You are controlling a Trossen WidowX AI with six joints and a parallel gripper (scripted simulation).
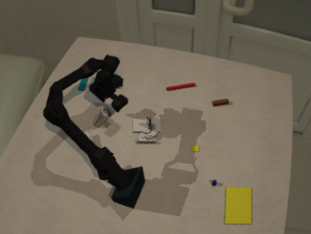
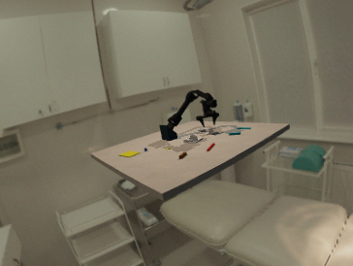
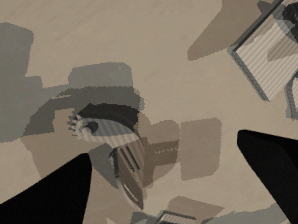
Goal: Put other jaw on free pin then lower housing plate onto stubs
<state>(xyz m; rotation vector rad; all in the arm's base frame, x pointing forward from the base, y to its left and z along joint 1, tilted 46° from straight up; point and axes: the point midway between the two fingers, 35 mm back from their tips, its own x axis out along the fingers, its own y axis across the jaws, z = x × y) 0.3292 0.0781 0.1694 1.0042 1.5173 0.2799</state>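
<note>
A loose grey jaw [image 1: 101, 117] [image 3: 129, 145] with gear teeth at one end lies on the table below my gripper. My gripper [image 3: 166, 149] [image 2: 209, 125] is open and empty, its fingertips wide apart on either side of and above the jaw. A pale flat plate [image 1: 138, 125] [image 3: 267, 62] lies to the right in the top view. Against its near side are pale grey parts [image 1: 146, 139] with a dark upright piece [image 1: 149, 122] among them. Which part is the housing plate, and the pins and stubs, cannot be told at this size.
A small pale part [image 3: 176, 218] shows at the wrist view's bottom edge. A red bar [image 1: 180, 86], a brown cylinder [image 1: 220, 102], a yellow block [image 1: 195, 149], a blue piece [image 1: 214, 183] and a yellow sheet [image 1: 238, 205] lie to the right; a teal block [image 1: 83, 84] is behind the arm.
</note>
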